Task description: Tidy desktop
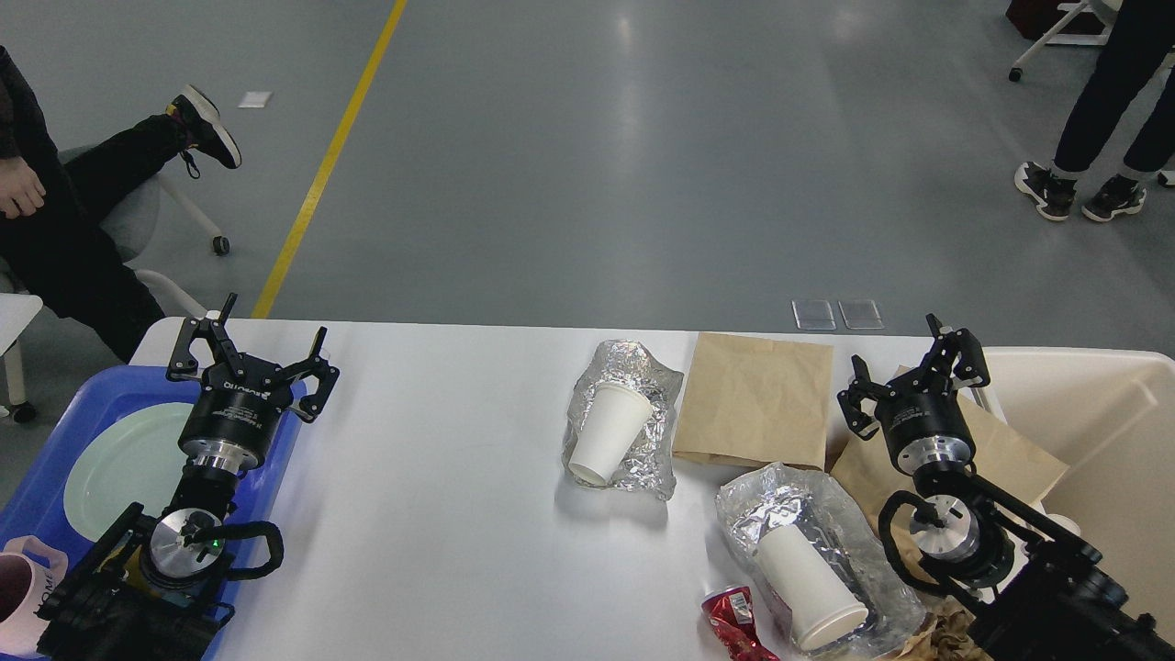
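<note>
The white desktop fills the lower half of the view. On it lie a white paper cup on crumpled foil, a second white cup on foil, a flat brown paper bag, another brown bag and a crushed red can. My left gripper is open and empty above the far left corner. My right gripper is open and empty above the right brown bag.
A blue tray at the left holds a pale green plate and a mug. A cream bin stands at the right. A seated person is beyond the left corner; another person stands far right.
</note>
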`<action>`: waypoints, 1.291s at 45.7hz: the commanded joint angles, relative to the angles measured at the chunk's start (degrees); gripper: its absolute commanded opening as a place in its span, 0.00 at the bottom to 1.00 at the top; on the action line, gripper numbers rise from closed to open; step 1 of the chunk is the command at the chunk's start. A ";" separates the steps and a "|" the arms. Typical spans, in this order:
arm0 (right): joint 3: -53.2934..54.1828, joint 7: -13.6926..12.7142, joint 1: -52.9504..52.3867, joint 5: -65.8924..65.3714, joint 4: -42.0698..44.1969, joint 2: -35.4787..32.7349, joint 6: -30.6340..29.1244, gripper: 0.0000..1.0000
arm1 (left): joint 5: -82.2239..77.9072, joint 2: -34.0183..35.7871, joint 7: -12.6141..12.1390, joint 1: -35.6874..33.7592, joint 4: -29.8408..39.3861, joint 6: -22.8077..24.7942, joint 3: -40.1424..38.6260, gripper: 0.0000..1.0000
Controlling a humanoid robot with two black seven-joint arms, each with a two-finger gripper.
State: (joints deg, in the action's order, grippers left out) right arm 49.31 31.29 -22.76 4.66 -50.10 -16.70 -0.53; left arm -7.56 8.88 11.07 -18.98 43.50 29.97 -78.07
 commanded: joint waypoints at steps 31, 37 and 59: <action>4.22 -13.45 -5.62 1.49 0.78 -9.14 -5.36 1.00 | 0.00 0.00 0.00 0.00 0.00 0.00 -0.06 0.99; 4.39 -13.54 -6.33 1.49 2.11 -9.14 -5.45 1.00 | -0.09 0.00 0.00 0.00 0.00 0.09 0.03 0.99; 3.25 -13.54 -5.80 0.79 1.84 -7.21 -6.24 1.00 | -0.09 0.00 0.00 0.09 0.00 0.09 -0.06 0.99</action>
State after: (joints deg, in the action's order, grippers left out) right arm 52.85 17.75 -28.57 6.03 -48.19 -25.14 -6.71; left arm -7.60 8.88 11.08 -18.98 43.50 30.06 -78.13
